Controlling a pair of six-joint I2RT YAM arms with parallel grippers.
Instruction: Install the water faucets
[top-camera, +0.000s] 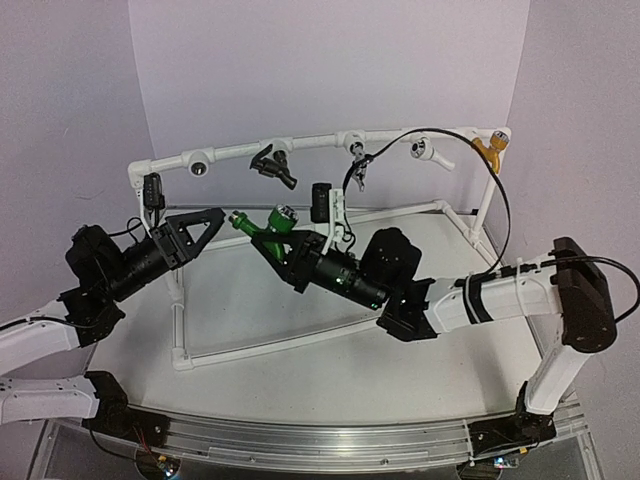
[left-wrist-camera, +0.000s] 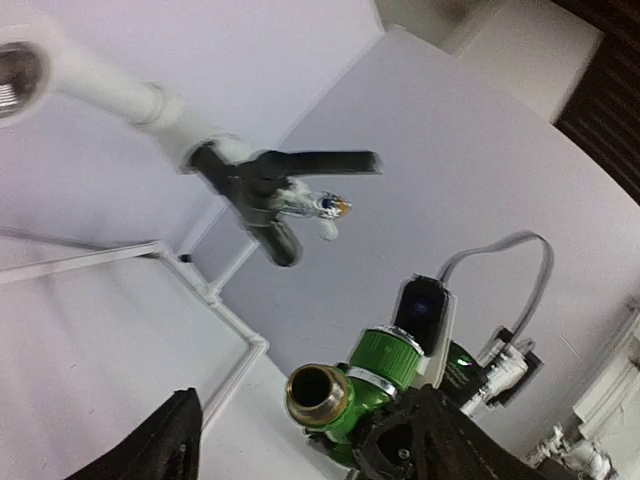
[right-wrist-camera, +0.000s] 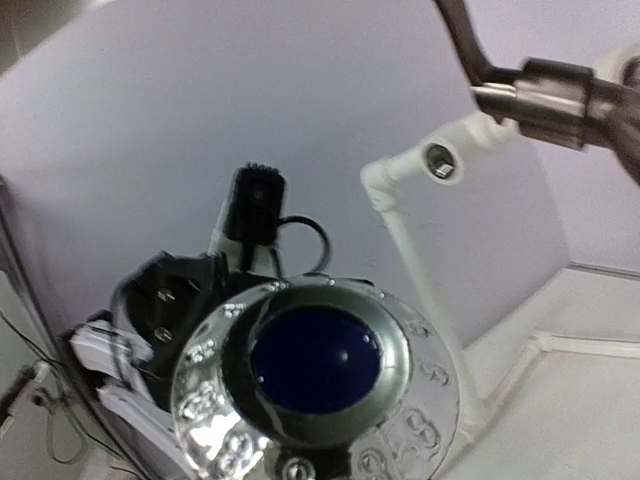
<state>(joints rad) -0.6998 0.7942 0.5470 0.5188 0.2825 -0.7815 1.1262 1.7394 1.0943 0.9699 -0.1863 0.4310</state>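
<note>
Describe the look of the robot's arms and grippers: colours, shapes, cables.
The left arm and right arm have white links with black joints. The left gripper and right gripper are black, tapering triangles. A black cable loops over the right arm.

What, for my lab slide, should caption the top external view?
Right hand grips the green faucet beside the open left hand, near a white pipe frame carrying the dark faucet.

Soft even light; blurred wrist views, glare on green faucet (right-wrist-camera: 315, 380).
</note>
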